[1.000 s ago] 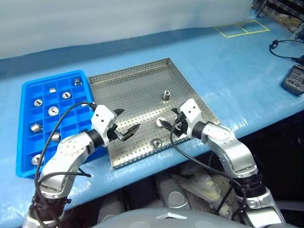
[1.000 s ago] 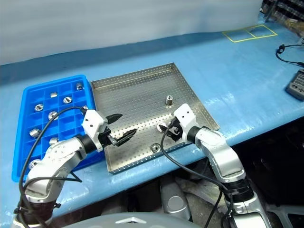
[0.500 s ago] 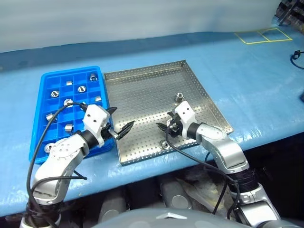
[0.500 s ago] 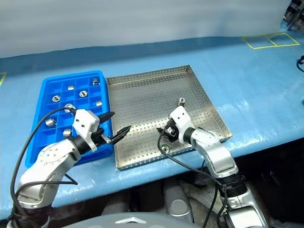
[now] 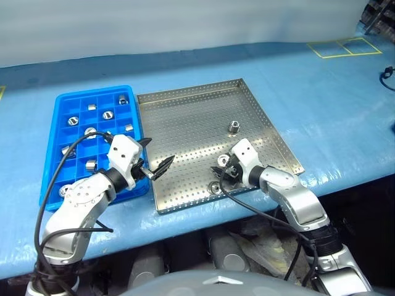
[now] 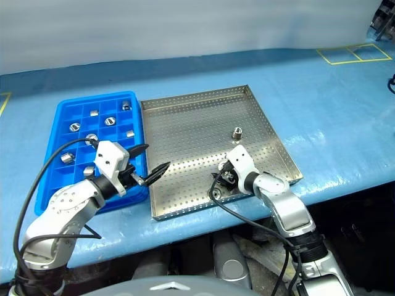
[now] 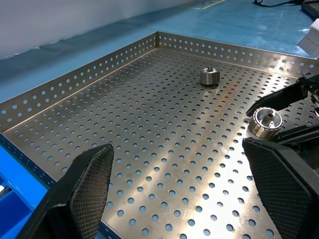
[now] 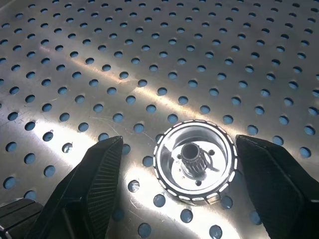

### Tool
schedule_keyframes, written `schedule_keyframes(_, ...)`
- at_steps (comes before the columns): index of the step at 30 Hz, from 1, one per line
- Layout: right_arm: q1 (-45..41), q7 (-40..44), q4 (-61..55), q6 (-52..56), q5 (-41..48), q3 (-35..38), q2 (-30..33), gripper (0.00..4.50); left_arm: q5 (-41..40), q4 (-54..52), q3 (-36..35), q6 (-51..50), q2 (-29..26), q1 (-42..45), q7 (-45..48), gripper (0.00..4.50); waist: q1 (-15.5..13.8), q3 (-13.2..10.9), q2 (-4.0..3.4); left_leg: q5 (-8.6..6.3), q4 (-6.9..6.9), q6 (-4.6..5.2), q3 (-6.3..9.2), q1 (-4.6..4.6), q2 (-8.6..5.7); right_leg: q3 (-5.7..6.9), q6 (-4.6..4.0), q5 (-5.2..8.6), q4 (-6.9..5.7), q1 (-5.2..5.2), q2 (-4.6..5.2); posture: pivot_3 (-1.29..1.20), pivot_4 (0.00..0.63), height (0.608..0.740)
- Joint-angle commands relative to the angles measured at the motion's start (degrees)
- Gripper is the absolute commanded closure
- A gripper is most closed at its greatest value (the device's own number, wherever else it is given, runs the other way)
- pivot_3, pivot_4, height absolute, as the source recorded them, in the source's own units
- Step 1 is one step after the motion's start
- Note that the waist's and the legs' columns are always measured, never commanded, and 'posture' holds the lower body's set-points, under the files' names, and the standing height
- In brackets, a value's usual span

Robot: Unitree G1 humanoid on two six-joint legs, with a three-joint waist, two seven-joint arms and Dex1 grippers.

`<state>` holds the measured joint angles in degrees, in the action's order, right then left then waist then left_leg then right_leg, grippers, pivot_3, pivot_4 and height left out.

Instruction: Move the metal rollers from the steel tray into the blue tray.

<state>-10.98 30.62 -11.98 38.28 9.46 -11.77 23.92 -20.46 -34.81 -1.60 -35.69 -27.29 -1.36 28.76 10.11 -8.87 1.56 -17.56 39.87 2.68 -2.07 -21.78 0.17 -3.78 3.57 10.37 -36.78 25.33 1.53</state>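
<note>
The steel tray point(image 5: 185, 117) lies mid-table with the blue tray point(image 5: 52, 151) against its left side. Several metal rollers sit in the blue tray's compartments, such as one roller point(image 5: 72, 121). On the steel tray's floor one roller point(image 5: 234, 127) stands alone. Near the front rim another roller point(image 8: 195, 167) lies flat between the fingers of my right gripper point(image 5: 218, 174). That gripper is open, with a gap on each side of the roller. My left gripper point(image 5: 155, 156) hangs open and holds nothing, over the steel tray's left edge.
The blue table top point(image 5: 321, 98) stretches to the right, with yellow tape squares point(image 5: 342, 47) at the far right. The table's front edge runs just below both trays.
The camera view has shifted. My right gripper has sunk toward the tray floor and now straddles the roller. The left gripper has moved sideways.
</note>
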Motion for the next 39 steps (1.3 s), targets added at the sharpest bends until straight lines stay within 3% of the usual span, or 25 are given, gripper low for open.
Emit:
schedule_keyframes(1, -0.8, 0.0, -0.5, 0.1, -0.4, 0.3, 0.2, 1.50, -0.9, -2.8, -1.5, 1.0, -0.4, 0.5, -0.1, 0.00, -0.1, 0.0, 0.00, 0.00, 0.00, 0.00, 0.00, 0.00, 0.00, 0.00, 0.00, 0.00, 0.00, 0.00, 0.00, -0.18, 0.150, 0.740)
schedule_keyframes(5, -1.8, -0.8, -0.7, -0.1, -0.8, 0.3, -0.4, 2.68, -2.1, -3.5, -2.8, 1.0, -0.2, 0.2, -0.2, 0.00, 0.0, 0.0, 0.00, 0.00, 0.00, 0.00, 0.00, 0.00, 0.00, 0.00, 0.00, 0.00, 0.00, 0.01, 0.00, -0.17, 0.150, 0.740)
schedule_keyframes(10, -4.7, -2.0, -0.9, -1.3, -1.4, 1.0, -1.6, 2.68, -2.9, -5.2, -4.9, 0.6, -0.3, -1.8, -0.6, 0.00, 0.0, 0.0, -0.01, 0.00, 0.00, 0.00, 0.00, 0.00, 0.00, 0.00, 0.00, 0.00, 0.00, 0.01, 0.00, -0.16, 0.150, 0.740)
schedule_keyframes(16, -15.9, -0.9, 2.5, -4.9, -0.8, 0.7, -5.0, 2.68, -3.1, -9.3, -9.4, -0.2, -2.9, -9.8, -0.6, 0.00, -0.2, 0.0, 0.01, 0.00, 0.00, -0.01, -0.02, 0.00, 0.03, 0.02, -0.02, 0.01, -0.02, 0.05, 0.00, -0.11, 0.150, 0.740)
schedule_keyframes(21, -28.2, 1.7, 14.5, -11.7, -2.0, -3.1, -12.5, 2.68, -3.1, -12.2, -10.4, 0.3, -2.3, -14.2, -2.4, 0.00, -0.8, -0.1, -0.02, 0.01, 0.00, -0.03, -0.02, 0.02, 0.08, 0.10, -0.09, -0.01, -0.03, 0.07, -0.01, -0.04, 0.150, 0.740)
schedule_keyframes(30, -42.0, 7.9, 41.2, -26.0, -5.0, -8.4, -27.2, 2.68, -1.2, -13.7, -6.0, 0.8, 0.2, -15.3, -6.4, 0.00, -5.6, -0.1, -0.02, -0.02, -0.28, -0.18, 0.08, 0.01, 0.09, 0.52, -0.35, -0.01, 0.00, 0.16, 0.25, 0.06, 0.150, 0.740)
schedule_keyframes(39, -49.6, 9.9, 60.2, -35.1, -8.3, -8.0, -33.6, 2.68, 0.4, -16.3, -3.8, 2.4, 3.8, -19.7, -10.1, 0.00, -9.7, -0.1, -0.06, 0.14, -0.66, -0.72, 0.43, 0.01, 0.09, 2.04, -0.86, 0.27, 0.04, 0.17, 1.07, 0.17, 0.150, 0.740)
